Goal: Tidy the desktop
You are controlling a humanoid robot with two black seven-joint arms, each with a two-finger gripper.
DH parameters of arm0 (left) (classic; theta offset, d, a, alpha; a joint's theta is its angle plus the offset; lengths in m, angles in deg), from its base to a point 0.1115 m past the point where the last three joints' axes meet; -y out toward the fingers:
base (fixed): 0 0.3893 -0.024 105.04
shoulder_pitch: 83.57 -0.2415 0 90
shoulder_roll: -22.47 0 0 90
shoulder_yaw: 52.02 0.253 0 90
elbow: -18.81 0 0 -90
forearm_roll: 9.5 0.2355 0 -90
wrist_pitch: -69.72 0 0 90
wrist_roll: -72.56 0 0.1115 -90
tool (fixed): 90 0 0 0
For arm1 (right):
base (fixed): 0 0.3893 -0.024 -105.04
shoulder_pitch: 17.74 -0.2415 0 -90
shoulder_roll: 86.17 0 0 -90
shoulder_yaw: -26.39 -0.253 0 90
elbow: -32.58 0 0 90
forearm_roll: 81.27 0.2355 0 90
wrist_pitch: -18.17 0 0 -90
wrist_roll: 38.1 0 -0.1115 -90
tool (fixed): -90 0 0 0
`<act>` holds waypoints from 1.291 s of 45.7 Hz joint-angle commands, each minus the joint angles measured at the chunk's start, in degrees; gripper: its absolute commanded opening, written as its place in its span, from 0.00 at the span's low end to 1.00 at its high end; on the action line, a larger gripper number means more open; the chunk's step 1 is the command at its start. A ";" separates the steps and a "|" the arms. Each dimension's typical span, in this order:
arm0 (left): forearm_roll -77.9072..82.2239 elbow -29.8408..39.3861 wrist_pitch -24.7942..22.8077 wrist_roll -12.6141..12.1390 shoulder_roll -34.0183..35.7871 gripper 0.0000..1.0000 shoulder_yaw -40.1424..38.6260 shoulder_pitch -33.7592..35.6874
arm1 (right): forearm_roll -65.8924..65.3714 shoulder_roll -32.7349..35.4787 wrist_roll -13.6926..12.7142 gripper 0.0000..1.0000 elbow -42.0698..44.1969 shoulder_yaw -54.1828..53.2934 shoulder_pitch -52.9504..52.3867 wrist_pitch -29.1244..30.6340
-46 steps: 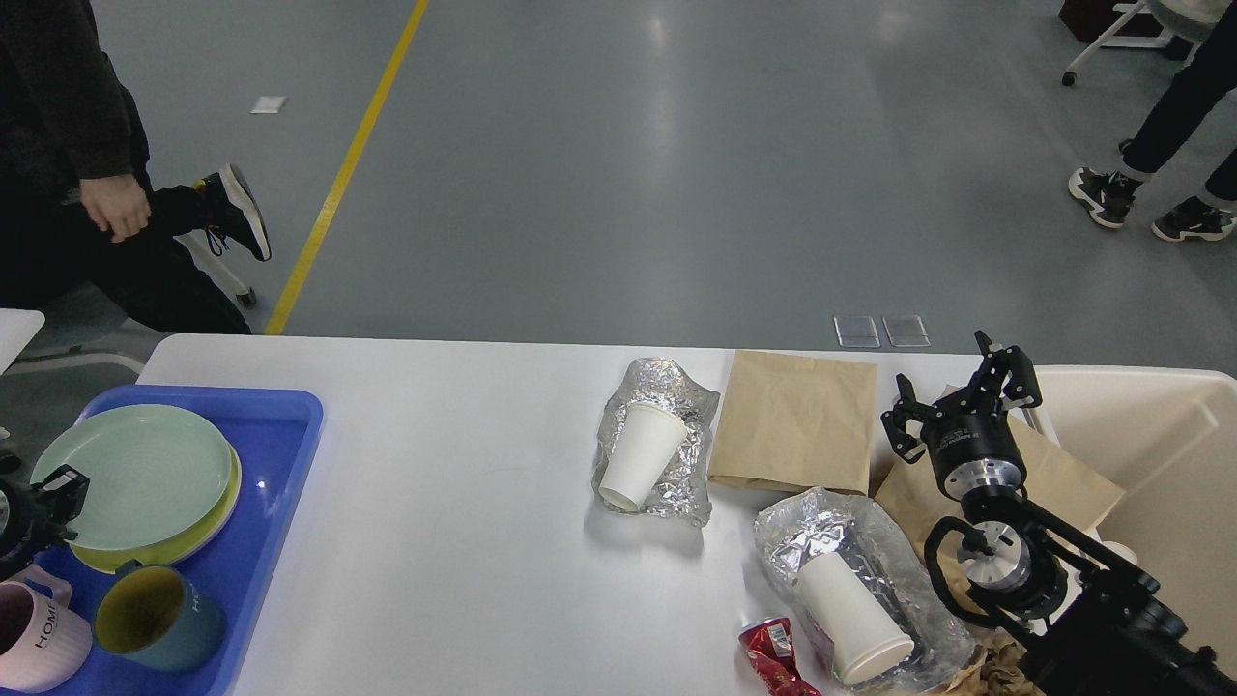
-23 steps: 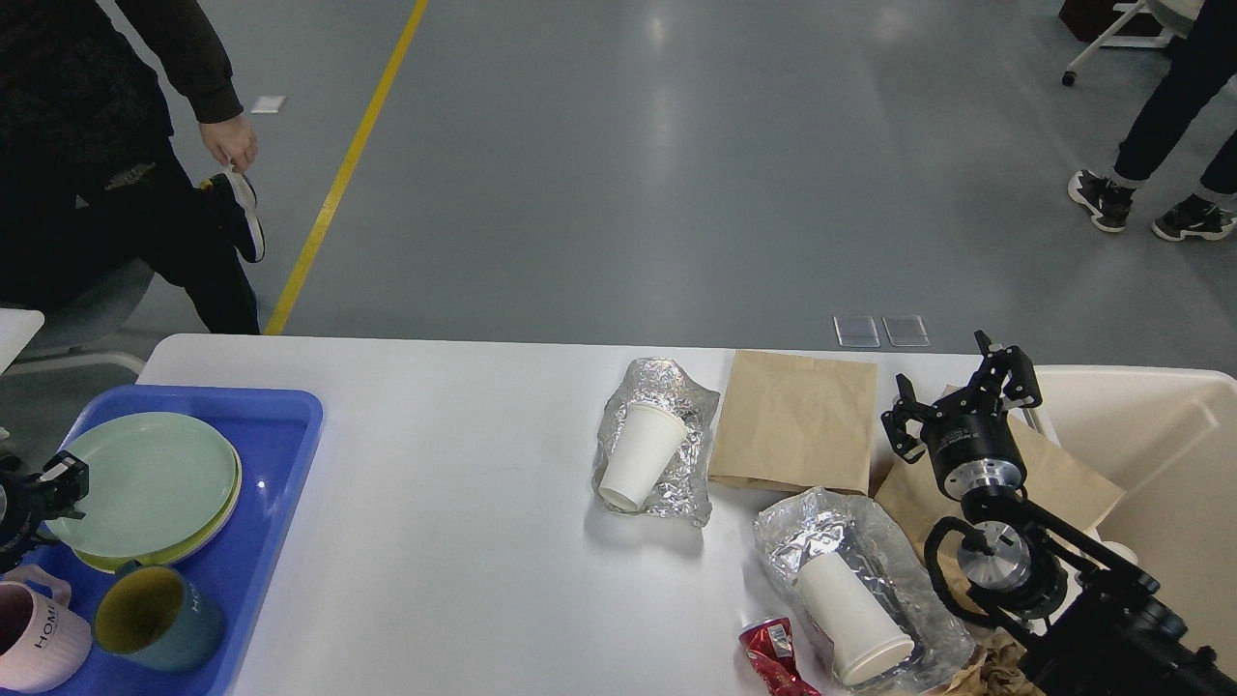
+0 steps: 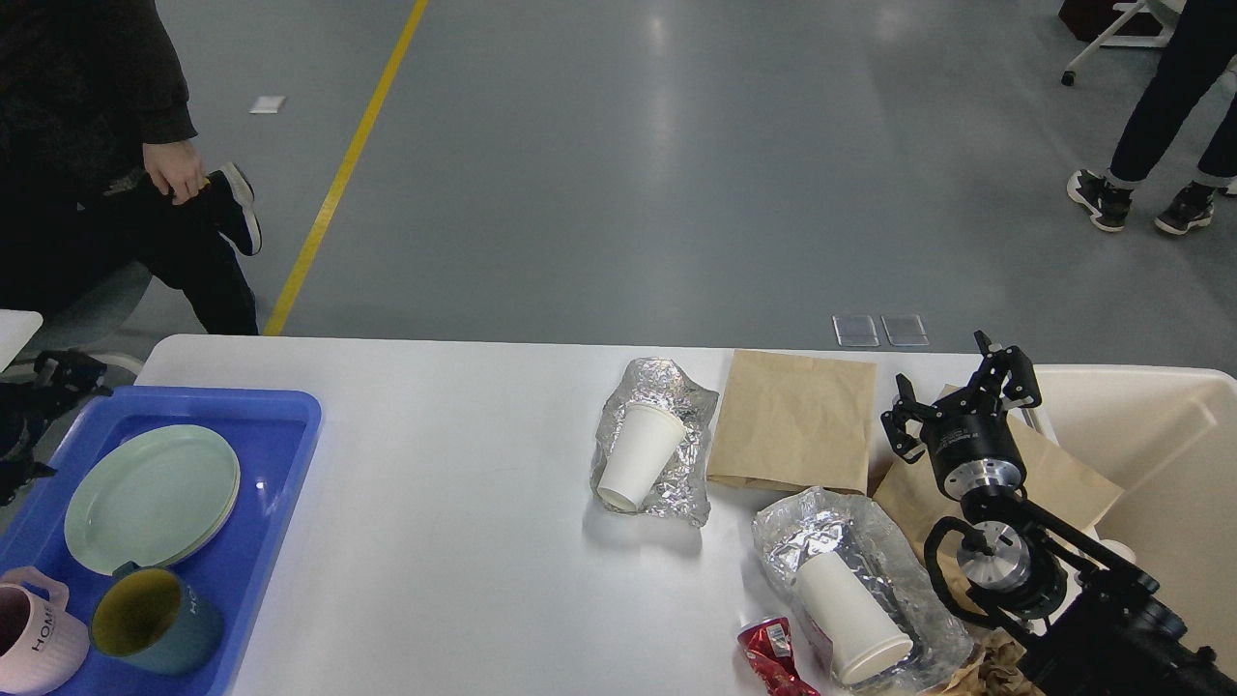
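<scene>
The white desktop (image 3: 435,541) carries litter on its right half. A white paper cup (image 3: 638,454) lies on crumpled foil (image 3: 667,387), with a flat brown paper bag (image 3: 797,420) beside it. A second paper cup (image 3: 850,619) lies on another foil wrap (image 3: 831,527), next to a crushed red can (image 3: 773,652). My right gripper (image 3: 957,387) hovers open and empty over a second brown bag (image 3: 1063,478). My left gripper (image 3: 58,372) is a dark shape off the blue tray's far left corner, and its fingers cannot be told apart.
The blue tray (image 3: 280,454) at the left holds stacked green plates (image 3: 150,498), a teal mug (image 3: 145,619) and a pink mug (image 3: 34,648). A cream bin (image 3: 1160,435) stands at the right edge. People stand beyond the table at the far left and far right.
My left gripper has drawn back from the plates' near-left rim to beyond the tray's far left corner. The plate stack now lies flatter and slightly lower. The right arm has not moved.
</scene>
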 commanded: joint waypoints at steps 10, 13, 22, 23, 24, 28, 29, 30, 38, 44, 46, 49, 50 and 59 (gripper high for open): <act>-0.02 -0.39 -0.71 0.51 3.28 0.99 -60.12 -19.45 | 0.00 0.06 0.00 1.00 0.00 0.00 0.00 0.00; -0.02 -0.48 -0.63 0.51 -0.41 0.99 -69.80 -23.85 | 0.00 0.06 0.00 1.00 0.00 0.00 0.00 0.00; -0.10 0.83 -0.63 0.51 -10.00 0.99 -87.92 -31.76 | 0.00 -0.03 0.00 1.00 0.01 0.00 0.00 0.00; -0.10 1.71 -0.37 0.59 -10.44 0.99 -89.41 -32.91 | 0.00 0.06 0.00 1.00 0.01 0.00 0.00 0.00; -0.10 3.19 -0.28 0.59 -10.62 0.99 -91.08 -34.22 | 0.00 0.06 0.00 1.00 -0.08 0.00 0.00 0.00; 0.16 12.85 0.43 1.12 -10.71 0.99 -100.13 -42.03 | 0.00 0.06 0.00 1.00 -0.08 0.00 0.00 0.00; 0.68 15.49 0.69 1.64 -10.88 0.99 -102.58 -44.75 | 0.00 -0.03 0.00 1.00 -0.08 0.00 0.00 0.00; 1.64 18.21 1.13 2.26 -11.14 0.99 -104.78 -47.57 | 0.00 0.06 0.00 1.00 -0.08 0.00 0.00 0.00; 19.30 26.85 3.07 7.98 -21.24 0.99 -122.45 -61.64 | 0.00 0.06 0.00 1.00 -0.17 0.00 0.00 0.00; 25.03 27.82 2.80 7.89 -27.49 0.99 -129.85 -66.49 | 0.00 0.06 0.00 1.00 -0.08 0.00 0.00 0.00; 24.86 27.64 2.63 7.98 -27.67 0.99 -130.82 -66.75 | 0.00 0.06 0.00 1.00 -0.08 0.00 0.00 0.00; 24.86 26.77 2.54 8.77 -27.93 0.99 -131.00 -67.02 | 0.00 0.06 0.00 1.00 -0.08 0.00 0.00 0.00; 24.94 26.59 2.54 8.77 -28.19 0.99 -131.00 -67.11 | 0.00 0.06 0.00 1.00 -0.08 0.00 0.00 0.00; 25.38 26.50 2.27 10.35 -28.20 0.99 -131.87 -67.19 | 0.00 0.06 0.00 1.00 -0.08 0.00 0.00 0.00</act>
